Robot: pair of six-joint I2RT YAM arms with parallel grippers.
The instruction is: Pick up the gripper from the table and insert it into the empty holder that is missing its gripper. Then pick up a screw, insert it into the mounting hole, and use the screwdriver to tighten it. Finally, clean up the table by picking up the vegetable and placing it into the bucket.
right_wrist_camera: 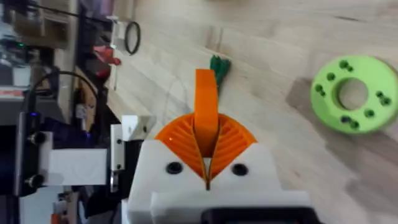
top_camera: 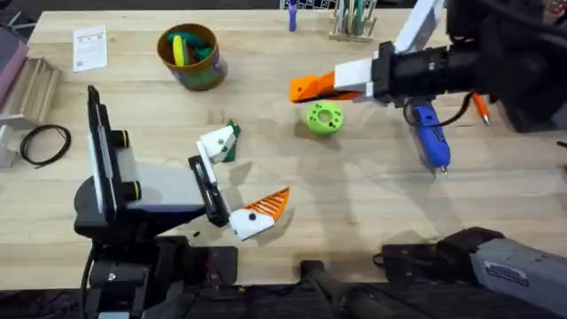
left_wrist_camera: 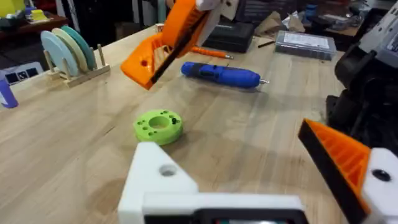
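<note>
A light-wood counter seen from above, with two robot arms reaching over it. The right hand extends from the right side toward the middle of the counter. Its two orange-padded fingers are pressed together around a small orange gripper, a wedge-shaped piece that sticks out past the fingertips. Just beside that hand, on the counter, lies a lime-green ring-shaped disc.

The left hand sits at the lower left, above the counter. One side of it is a bare white holder with no orange pad; the other side carries a white finger with an orange ribbed pad. The two sides stand well apart, gripping nothing.

A small dark-green vegetable lies on the counter, touching or just beside the bare white holder.

The bright-blue screwdriver lies flat on the counter at the right, under the right arm, with a thin orange stick-like tool near it.

The bucket, round with an orange-brown rim, stands at the far left-centre of the counter, holding yellow and green items.
</note>
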